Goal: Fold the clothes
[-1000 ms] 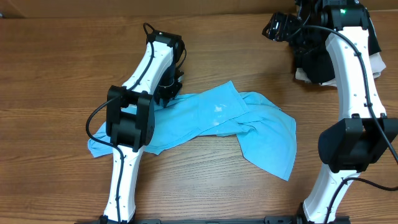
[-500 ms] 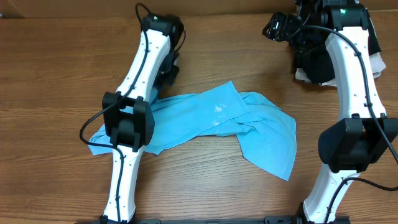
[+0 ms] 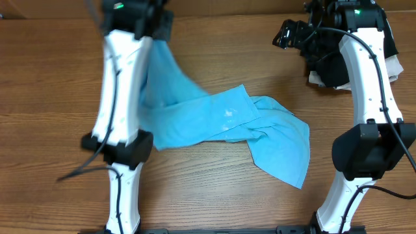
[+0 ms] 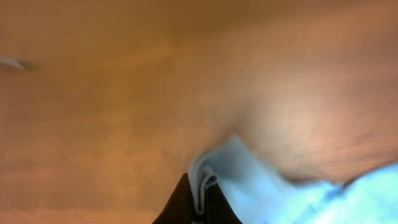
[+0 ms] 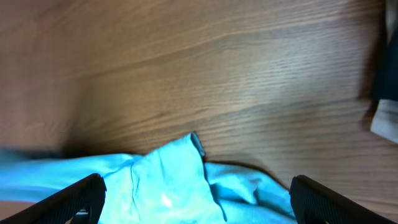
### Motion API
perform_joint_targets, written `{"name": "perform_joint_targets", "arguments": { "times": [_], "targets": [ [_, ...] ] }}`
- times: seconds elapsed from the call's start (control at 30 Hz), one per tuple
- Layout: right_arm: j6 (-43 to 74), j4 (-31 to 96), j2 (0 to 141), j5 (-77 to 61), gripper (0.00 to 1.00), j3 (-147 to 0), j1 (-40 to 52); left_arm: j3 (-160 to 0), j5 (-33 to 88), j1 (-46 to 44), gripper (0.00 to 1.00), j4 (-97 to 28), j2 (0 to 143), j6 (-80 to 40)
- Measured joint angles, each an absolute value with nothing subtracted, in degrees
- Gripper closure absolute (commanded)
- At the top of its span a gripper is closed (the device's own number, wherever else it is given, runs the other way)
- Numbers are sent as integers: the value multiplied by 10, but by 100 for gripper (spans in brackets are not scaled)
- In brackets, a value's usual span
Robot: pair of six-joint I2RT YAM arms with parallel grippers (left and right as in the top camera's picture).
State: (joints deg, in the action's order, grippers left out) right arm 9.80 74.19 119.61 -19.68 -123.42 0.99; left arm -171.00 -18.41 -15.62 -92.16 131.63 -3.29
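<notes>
Left end effector [image 4: 200,208] pinching T-shirt [image 3: 221,120] | arm stretched far, raised | right end effector [image 5: 198,196] wide

Two robot arms stand at one wooden desk [image 3: 52,84]: one left arm [image 3: 118,91] and one right arm [image 3: 368,75]. Each arm carries one gripper, which makes two: the left gripper [image 4: 200,209] and the right gripper [image 5: 199,198]. Each gripper has two fingers, four in all. There is one light blue T-shirt [image 3: 260,130]. At the far right corner there is one heap of black cloth [image 3: 331,70]; whether it is one garment or several cannot be told. One pale folded cloth [image 3: 394,65] shows beside it.
</notes>
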Motion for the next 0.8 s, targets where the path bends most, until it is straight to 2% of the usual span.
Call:
{"name": "perform_joint_targets", "arguments": {
  "times": [0.2,0.33,0.63,0.8],
  "targets": [
    [83,764,1196,-192,2,-1232,36,-1739,-193,-156,96,-894,1221,-35],
    [78,743,1196,-191,5,-1196,51,-1741,-213,-152,96,-894,1206,-35],
    [69,616,1206,-231,6,-1049,69,-1711,-226,-133,96,-890,1213,-36],
    [40,540,1207,-258,9,-1010,116,-1697,-226,-132,96,-888,1213,-36]
  ]
}}
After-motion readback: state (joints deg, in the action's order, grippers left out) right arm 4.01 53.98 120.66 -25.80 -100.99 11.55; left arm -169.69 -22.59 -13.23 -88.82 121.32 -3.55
